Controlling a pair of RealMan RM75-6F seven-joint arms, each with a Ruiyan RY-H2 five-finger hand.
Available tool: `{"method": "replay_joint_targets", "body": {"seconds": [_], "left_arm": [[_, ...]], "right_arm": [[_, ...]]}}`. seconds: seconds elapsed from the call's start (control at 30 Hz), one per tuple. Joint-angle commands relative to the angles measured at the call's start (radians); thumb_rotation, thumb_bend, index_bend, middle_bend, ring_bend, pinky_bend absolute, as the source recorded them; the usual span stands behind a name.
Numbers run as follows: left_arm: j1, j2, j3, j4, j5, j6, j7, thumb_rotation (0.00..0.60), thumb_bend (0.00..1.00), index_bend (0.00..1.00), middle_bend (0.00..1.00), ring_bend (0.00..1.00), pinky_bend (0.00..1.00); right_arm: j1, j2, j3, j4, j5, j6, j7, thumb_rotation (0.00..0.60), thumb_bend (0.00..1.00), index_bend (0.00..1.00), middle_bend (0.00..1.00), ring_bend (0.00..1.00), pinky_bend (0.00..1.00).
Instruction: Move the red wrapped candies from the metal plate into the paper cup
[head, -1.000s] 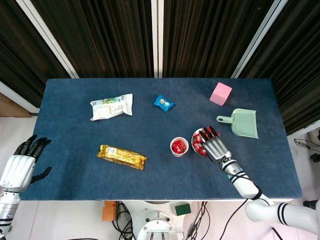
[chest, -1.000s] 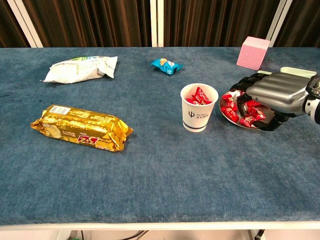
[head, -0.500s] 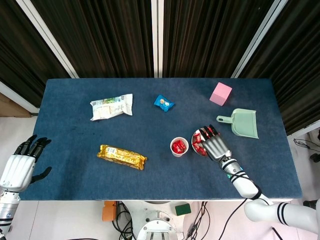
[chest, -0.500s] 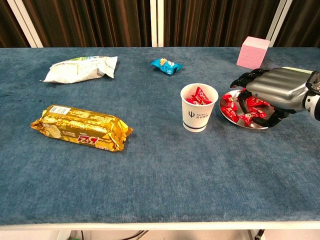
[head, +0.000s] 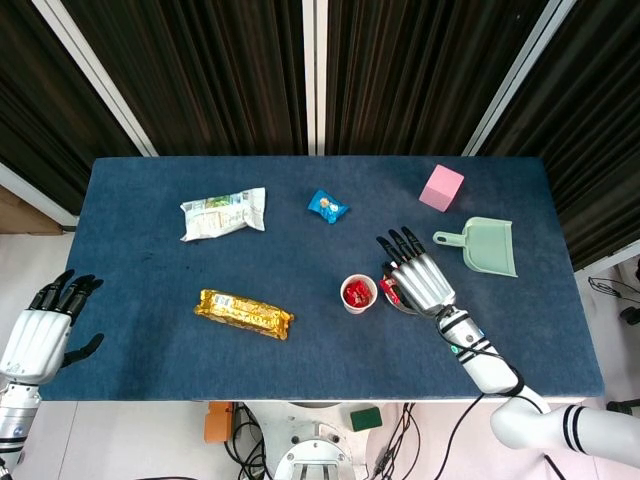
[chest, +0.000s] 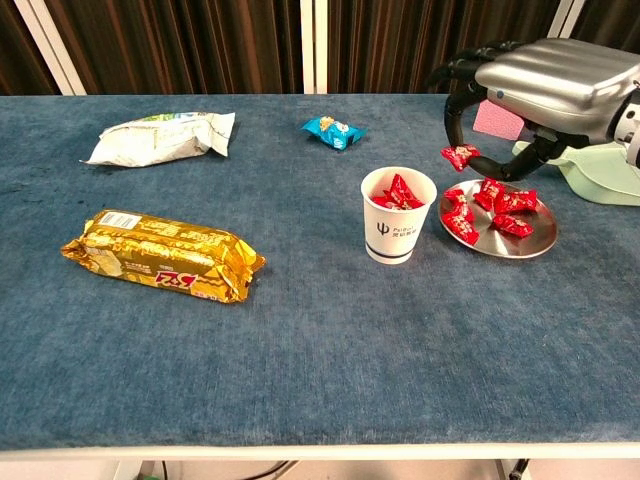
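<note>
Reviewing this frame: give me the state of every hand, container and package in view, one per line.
right hand: raised above the plate, pinching one red candy
left hand: off the table edge, holding nothing
paper cup: upright, red candies inside
metal plate: several candies remain
gold snack bar: sealed, lying flat
white packet: lying flat
dustpan: empty

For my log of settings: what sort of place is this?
Probably a lab data-collection station: a blue cloth-covered table before dark curtains, set with staged props such as a gold snack pack and a pink foam cube.

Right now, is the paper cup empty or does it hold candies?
It holds candies: red wrappers show inside the upright paper cup.
</note>
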Motion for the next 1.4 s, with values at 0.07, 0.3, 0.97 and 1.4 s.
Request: {"method": "replay_joint_targets", "body": {"seconds": [0.07, 0.3, 0.97, 1.4], "left_arm": [[0.001, 0.0, -0.001, 0.002, -0.001, 0.002, -0.002, 0.6, 0.18, 0.18, 0.15, 0.06, 0.2], [0.003, 0.002, 0.001, 0.003, 0.003, 0.007, -0.008, 0.6, 0.18, 0.18, 0.15, 0.06, 0.2], [0.004, 0.002, 0.004, 0.002, 0.012, 0.007, -0.004, 0.6, 0.18, 0.18, 0.15, 0.06, 0.2], [0.0, -0.001, 0.004, 0.0, 0.008, -0.002, 0.003, 0.6, 0.18, 0.18, 0.15, 0.06, 0.2]], "right_arm": [[0.021, -0.04, 0.008, 0.004, -0.039, 0.001, 0.023, 0.6, 0.47, 0.7, 0.07, 0.0, 0.0], [0.043, -0.087, -0.005, 0.029, -0.049, -0.035, 0.003, 0.6, 0.42, 0.61, 0.06, 0.0, 0.0], [-0.052, 0.064, -0.049, -0.015, 0.065, -0.008, -0.051, 0.6, 0.36, 0.21, 0.03, 0.0, 0.0], [-0.005, 0.076, -0.061, -0.03, 0.357, -0.105, -0.254, 0.6, 0.33, 0.33, 0.03, 0.0, 0.0]]}}
